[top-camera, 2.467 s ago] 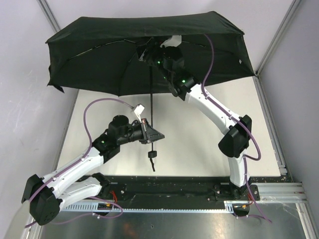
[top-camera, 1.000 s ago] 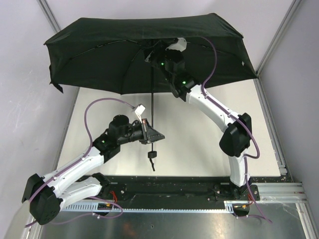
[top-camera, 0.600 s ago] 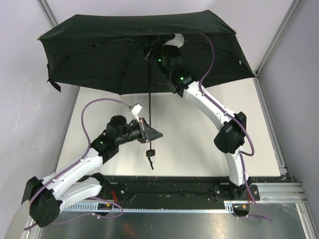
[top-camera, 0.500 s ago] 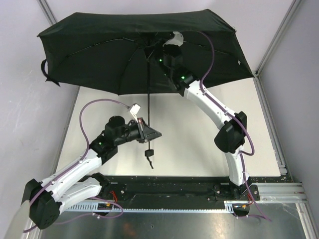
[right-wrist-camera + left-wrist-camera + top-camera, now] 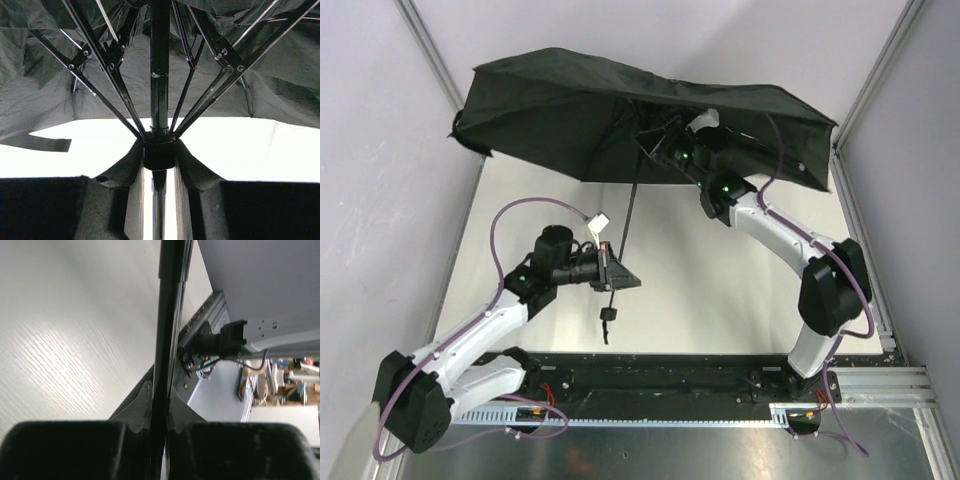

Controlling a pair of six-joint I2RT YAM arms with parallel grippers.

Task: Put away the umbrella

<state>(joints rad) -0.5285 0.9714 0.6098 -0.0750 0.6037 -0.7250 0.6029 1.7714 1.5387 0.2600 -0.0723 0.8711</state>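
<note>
The umbrella is hanging in the air over the far half of the counter, held only by the two claws. Its black canopy is standing open but tilting. The left panels are riding high toward the far left corner, while the right panels are sagging and wrinkling close to the right wall. The thin shaft is slanting down from under the canopy toward the near left. It is ending in the small knob handle, which is dangling above the counter, just nearer than the left claw.

The left claw is pinching the shaft low down, just above the handle. In its wrist view the fingers are pressing on the black rod from both sides. The right claw is reaching up under the canopy and clamping the umbrella at the runner, where the ribs are fanning outward. Its fingers are hugging the runner on either side. A purple cable is looping over the left arm.
</note>
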